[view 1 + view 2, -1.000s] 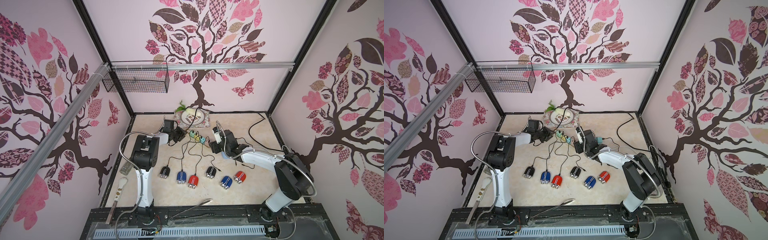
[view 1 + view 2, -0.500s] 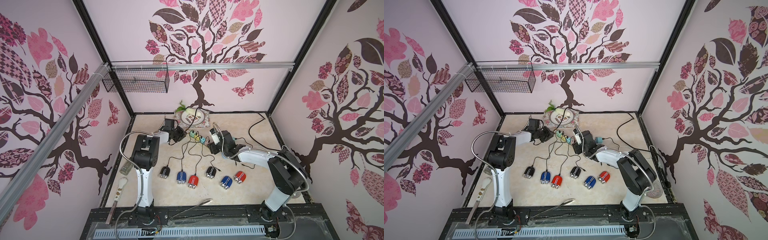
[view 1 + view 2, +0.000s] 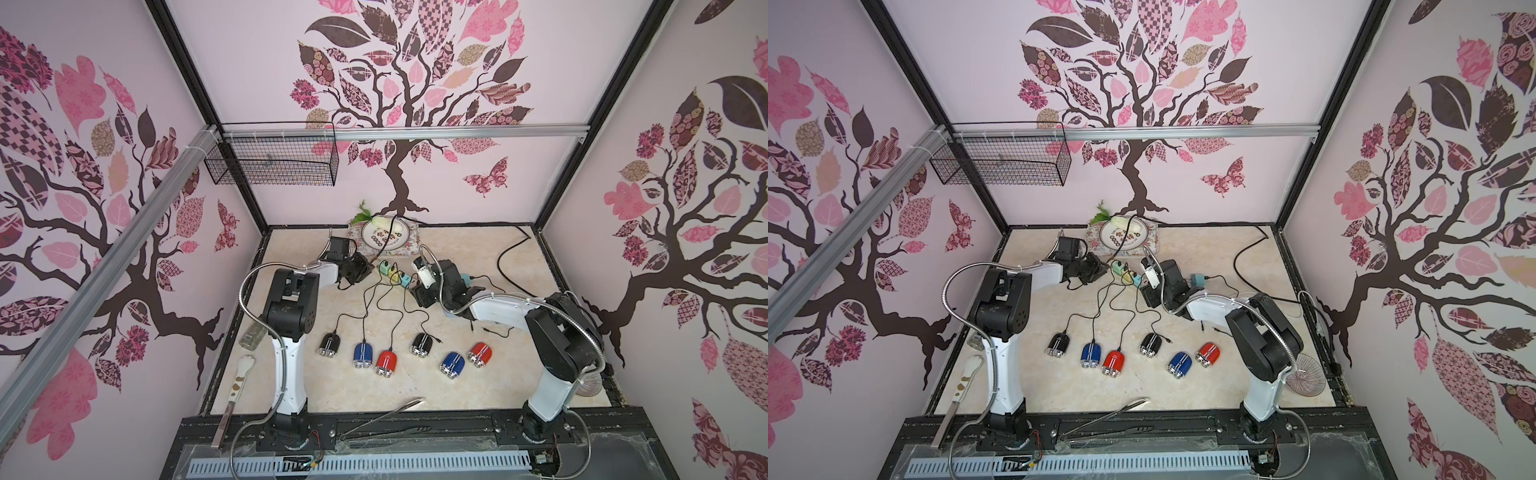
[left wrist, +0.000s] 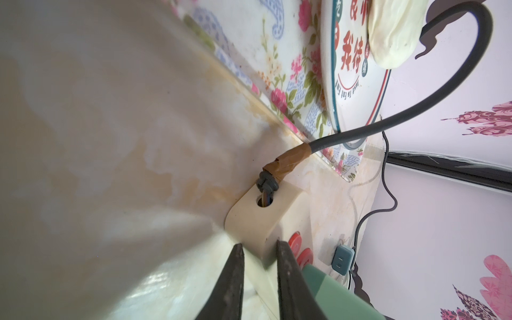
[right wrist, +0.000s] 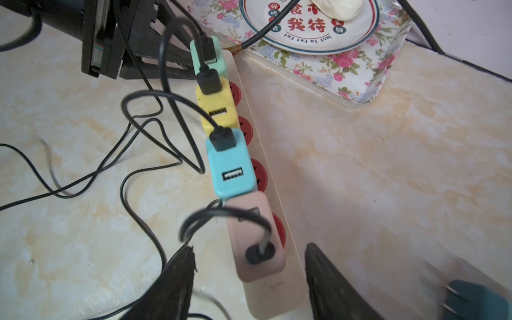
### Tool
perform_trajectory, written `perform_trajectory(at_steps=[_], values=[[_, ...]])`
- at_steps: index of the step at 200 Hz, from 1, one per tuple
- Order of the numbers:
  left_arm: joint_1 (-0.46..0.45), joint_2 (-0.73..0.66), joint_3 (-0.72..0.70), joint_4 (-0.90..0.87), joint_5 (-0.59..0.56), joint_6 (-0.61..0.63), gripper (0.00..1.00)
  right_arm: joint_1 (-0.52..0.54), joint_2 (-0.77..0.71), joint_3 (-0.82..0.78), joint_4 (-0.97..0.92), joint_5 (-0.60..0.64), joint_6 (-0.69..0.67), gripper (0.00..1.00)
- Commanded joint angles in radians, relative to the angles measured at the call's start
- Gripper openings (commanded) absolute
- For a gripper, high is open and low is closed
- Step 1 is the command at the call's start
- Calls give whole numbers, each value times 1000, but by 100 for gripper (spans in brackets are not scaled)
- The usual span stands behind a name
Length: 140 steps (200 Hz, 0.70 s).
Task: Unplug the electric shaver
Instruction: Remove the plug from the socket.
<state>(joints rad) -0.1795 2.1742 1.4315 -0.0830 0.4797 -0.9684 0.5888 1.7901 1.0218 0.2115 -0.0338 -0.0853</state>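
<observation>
Right hand (image 5: 249, 248) nearer, apart astride pink adapter (image 5: 259, 270); left hand (image 4: 259, 245) tight on edge of power strip (image 4: 257, 219).

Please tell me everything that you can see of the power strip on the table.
The power strip is a long cream plastic-looking bar, lying flat on the table beside a flowered tray. Red sockets run along one side; green, yellow, blue and pink adapters sit in a row on it. At one end a grey cable enters, wrapped in brown tape, its grommet pulled out. The left gripper is shut on that end; the open right gripper flanks the pink adapter.
</observation>
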Motion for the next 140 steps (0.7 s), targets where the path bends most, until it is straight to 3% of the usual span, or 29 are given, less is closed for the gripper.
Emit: perform_trajectory(at_steps=[1, 140], values=[[-5, 27, 31, -32, -23, 13, 22, 6, 40, 45, 8, -12, -37, 65], [-5, 28, 45, -80, -43, 33, 22, -19, 75, 66, 11, -57, -70, 52]])
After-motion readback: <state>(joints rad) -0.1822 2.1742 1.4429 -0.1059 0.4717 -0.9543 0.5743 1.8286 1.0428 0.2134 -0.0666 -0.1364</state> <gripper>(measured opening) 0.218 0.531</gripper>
